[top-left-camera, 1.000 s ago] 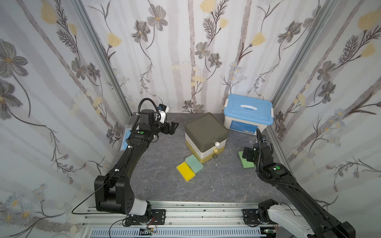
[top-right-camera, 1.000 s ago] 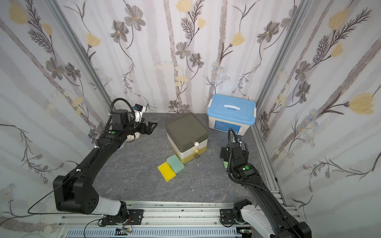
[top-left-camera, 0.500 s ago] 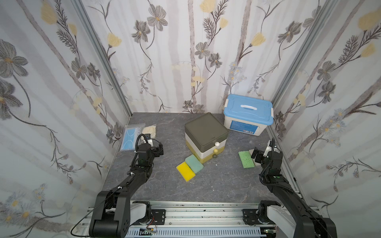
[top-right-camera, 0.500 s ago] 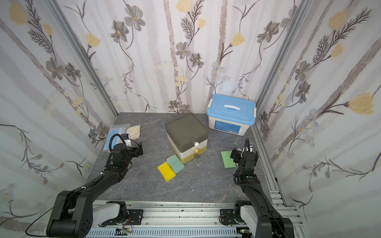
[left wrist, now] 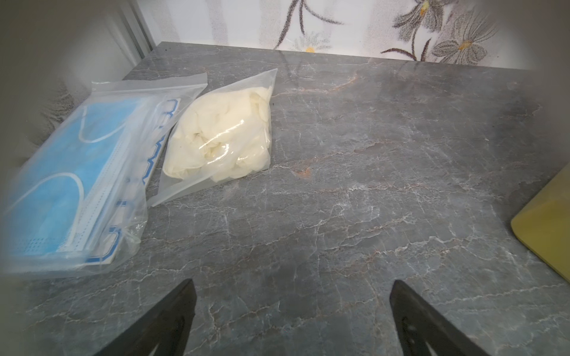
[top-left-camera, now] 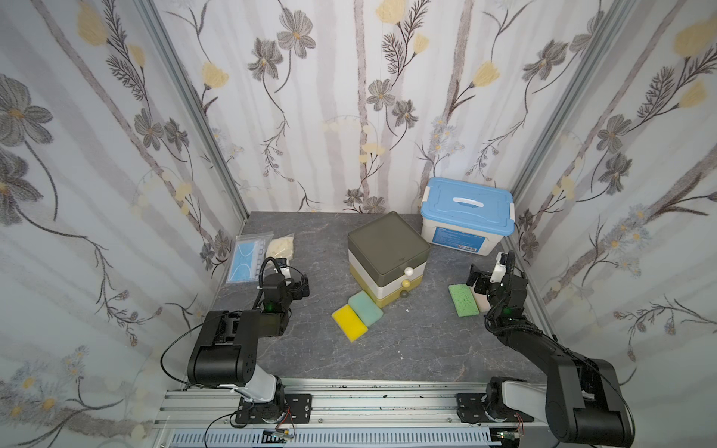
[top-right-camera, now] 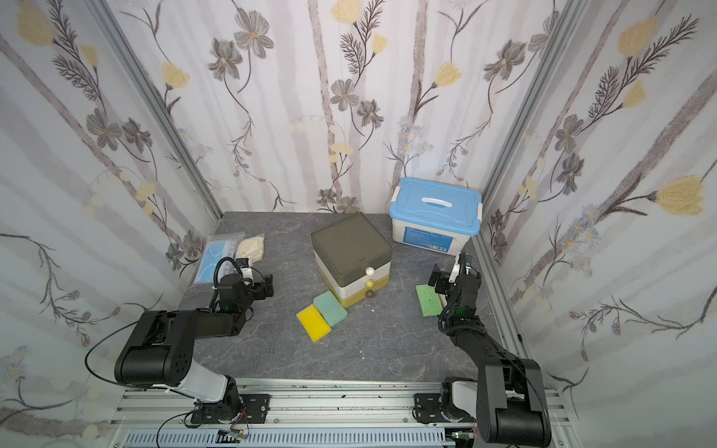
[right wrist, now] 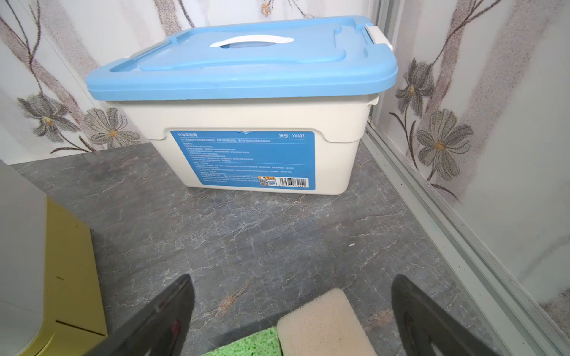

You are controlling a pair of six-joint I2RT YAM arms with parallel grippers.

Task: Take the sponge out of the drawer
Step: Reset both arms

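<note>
The three-tier drawer unit (top-left-camera: 388,248) (top-right-camera: 351,244) stands mid-table with all drawers pushed in; its yellow base shows in the wrist views (left wrist: 546,228) (right wrist: 61,277). A yellow sponge (top-left-camera: 349,322) and a teal sponge (top-left-camera: 366,308) lie on the table in front of it. A green sponge (top-left-camera: 462,300) (right wrist: 246,345) and a beige sponge (top-left-camera: 481,302) (right wrist: 324,326) lie at the right. My right gripper (top-left-camera: 485,279) (right wrist: 291,277) hangs open just above those two, holding nothing. Low at the left, my left gripper (top-left-camera: 299,288) (left wrist: 291,282) is open and empty over bare table.
A white box with a blue lid (top-left-camera: 467,205) (right wrist: 240,61) stands at the back right. A bag of blue masks (top-left-camera: 246,260) (left wrist: 71,178) and a bag of white gloves (top-left-camera: 279,246) (left wrist: 222,135) lie at the back left. Patterned walls close three sides.
My left arm has come down from a raised reach at the back left and folded low near the front left. My right arm has drawn back a little beside the green sponge.
</note>
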